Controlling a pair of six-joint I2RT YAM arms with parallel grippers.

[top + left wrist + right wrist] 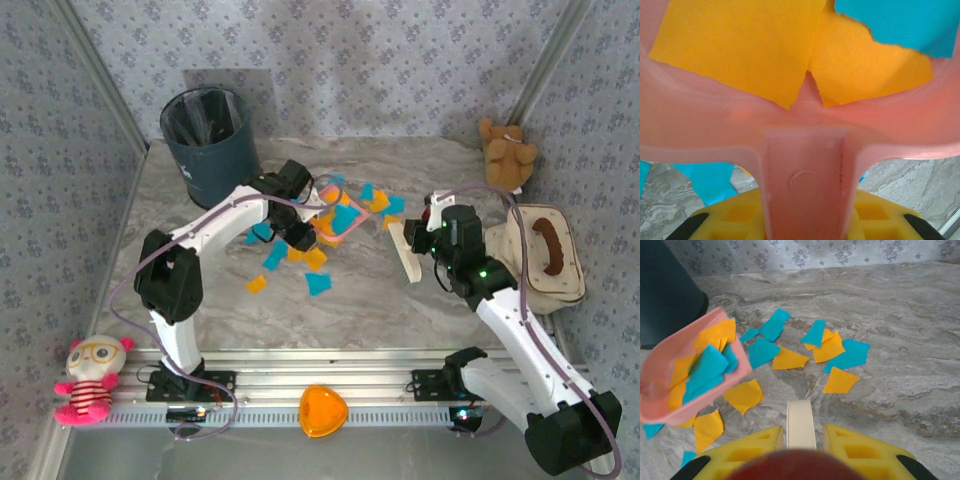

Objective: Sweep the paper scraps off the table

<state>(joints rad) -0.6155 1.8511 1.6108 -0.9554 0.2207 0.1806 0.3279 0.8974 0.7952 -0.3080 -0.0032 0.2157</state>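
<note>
I am viewing the left tool (303,228) from above; it is reaching over the middle of the tabletop (400,310). It is holding the handle of the pink dustpan (340,222) in a narrow grip. In the left wrist view, its yellow fingers (735,215) are sitting on either side of that handle. The pan's bowl is carrying orange and cyan paper scraps (740,45).

The right tool (432,238) is reaching in from the right side. Its jaws are gripping one end of a cream bar (408,252). In the right wrist view, the bar is running forward between the yellow fingers (865,452), with its far end pointing toward loose scraps.

In that same view, the dustpan is sitting at the left, tilted and loaded with scraps. I cannot tell whether its lip is touching the tabletop.

More scraps are lying flat on the tabletop:
- one group is lying between the dustpan and the bar;
- several are lying just beside and under the dustpan;
- a few are lying nearer the arm bases, below the left tool in the top view.

A dark bin (210,140) is standing at the far left of the tabletop, behind the left arm. A teddy bear (507,152) is sitting in the far right corner, and a cream pouch (545,262) is lying beside the right arm. A plush doll (88,380) is sitting at the near left, and an orange heart-shaped dish (322,410) is resting by the rail between the arm bases.
</note>
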